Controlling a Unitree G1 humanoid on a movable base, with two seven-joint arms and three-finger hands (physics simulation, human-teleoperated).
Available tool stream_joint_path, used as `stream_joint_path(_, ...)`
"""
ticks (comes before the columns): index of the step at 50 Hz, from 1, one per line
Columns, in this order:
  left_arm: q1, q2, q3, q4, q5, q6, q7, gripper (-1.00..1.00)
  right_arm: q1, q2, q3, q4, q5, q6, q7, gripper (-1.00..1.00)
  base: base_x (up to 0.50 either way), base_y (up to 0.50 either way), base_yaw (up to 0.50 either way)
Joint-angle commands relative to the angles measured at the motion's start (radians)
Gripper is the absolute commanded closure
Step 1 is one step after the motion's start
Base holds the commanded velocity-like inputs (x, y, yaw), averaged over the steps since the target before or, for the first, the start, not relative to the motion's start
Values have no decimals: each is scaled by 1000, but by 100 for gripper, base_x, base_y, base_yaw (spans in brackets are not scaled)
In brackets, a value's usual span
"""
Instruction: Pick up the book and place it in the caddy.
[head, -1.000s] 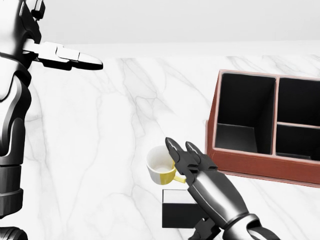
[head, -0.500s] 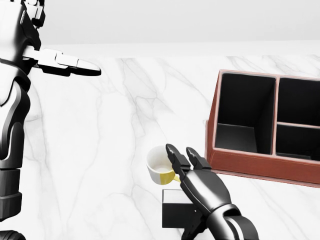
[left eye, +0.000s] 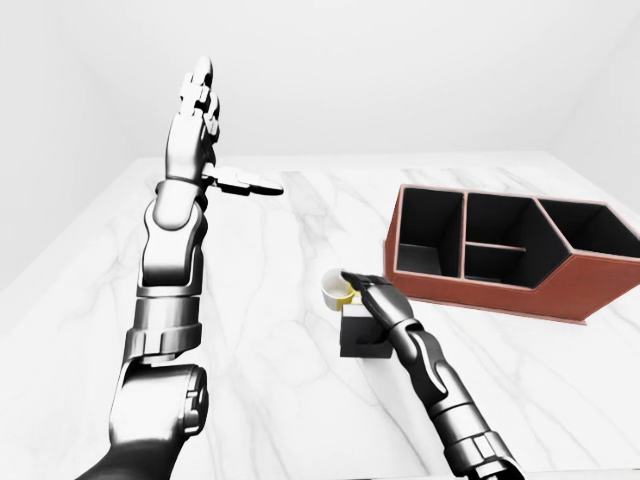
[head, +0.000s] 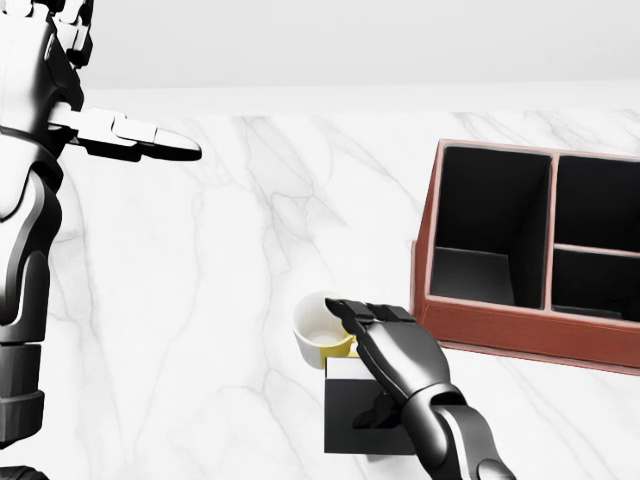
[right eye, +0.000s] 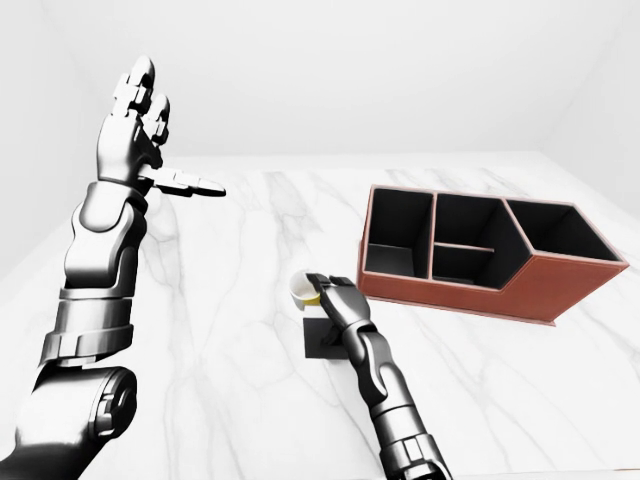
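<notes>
The step in hand looks like the reach for the pickup. In the head view the book (head: 350, 418), a dark flat slab, lies on the white marble bench (head: 200, 300) near the lower middle of the frame, just below a small yellow-and-white cup (head: 318, 330) that sits touching or nearly touching its upper edge. The right hand (head: 385, 350) hovers over the book's right part with its fingers (head: 352, 312) curled forward over the cup's handle side; it grips nothing, and whether it touches the book cannot be told. The left hand (left eye: 205, 120) is raised high at the upper left of the left-eye view, fingers spread and empty. The brown caddy (head: 500, 325), with four dark compartments, stands at the right of the frame, apart from the book. Next, I judge, the fingers must settle around the book's edge without nudging the cup, then lift and carry rightward to a compartment.
</notes>
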Motion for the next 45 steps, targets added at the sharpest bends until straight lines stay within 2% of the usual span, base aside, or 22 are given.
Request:
stream_joint_path(1, 6, 0, 1, 0, 1, 0, 0, -100, 80, -2, 21, 68, -47, 0, -9, 100, 0, 0, 0)
stream_joint_path(27, 7, -3, -2, -6, 6, 0, -2, -100, 90, -3, 9, 12, -33, 0, 10, 100, 0, 0, 0)
stream_joint_path(38, 12, -4, -3, 16, 18, 0, -4, -100, 150, -5, 2, -125, 28, 0, 115, 100, 0, 0, 0)
stream_joint_path(45, 8, -3, -1, 29, 16, 0, -2, -100, 207, -18, -24, -283, 73, 0, 221, 100, 0, 0, 0)
